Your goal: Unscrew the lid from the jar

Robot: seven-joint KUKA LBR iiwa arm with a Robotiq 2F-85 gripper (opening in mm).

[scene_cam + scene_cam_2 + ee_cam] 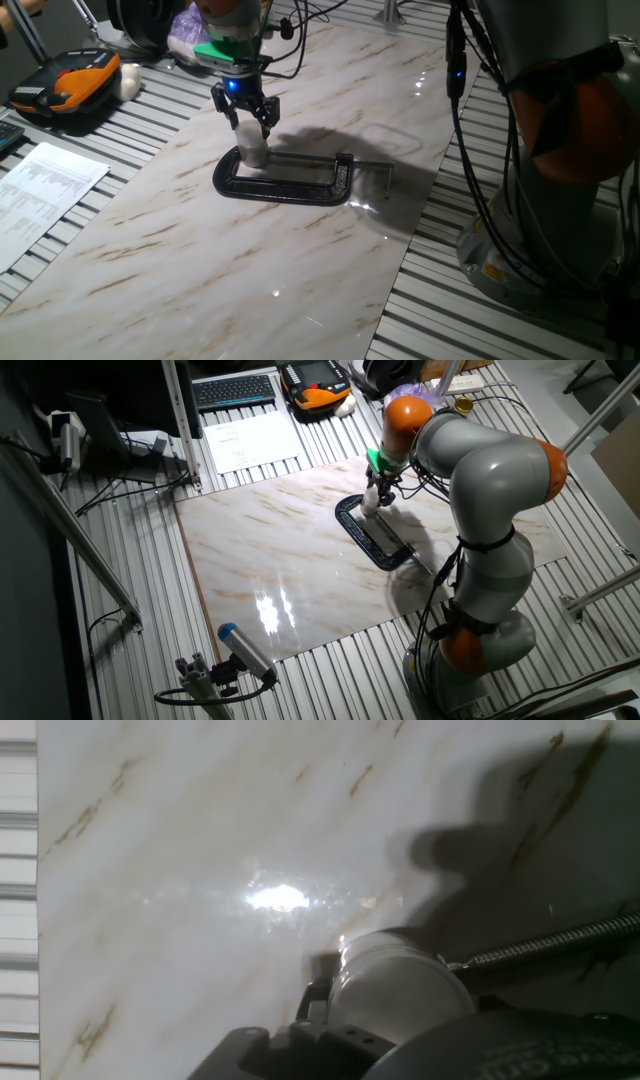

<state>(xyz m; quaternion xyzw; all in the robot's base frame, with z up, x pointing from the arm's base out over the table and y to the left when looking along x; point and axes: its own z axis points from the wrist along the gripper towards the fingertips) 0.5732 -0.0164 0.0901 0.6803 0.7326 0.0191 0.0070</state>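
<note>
The small clear jar (253,153) stands upright on the marble board, clamped in the jaw of a black C-clamp (285,182). Its whitish lid (246,130) sits on top. My gripper (249,124) hangs straight down over the jar with a finger on each side of the lid, shut on it. In the other fixed view the gripper (378,497) is at the far end of the clamp (374,535). The hand view shows the lid (395,990) close up at the bottom edge, with the clamp's screw (550,942) to its right.
The marble board (200,250) lies on a slatted metal table. Papers (40,195) and an orange-black device (65,85) lie to the left. The arm's base (540,170) and cables stand at the right. A keyboard (235,390) is at the back.
</note>
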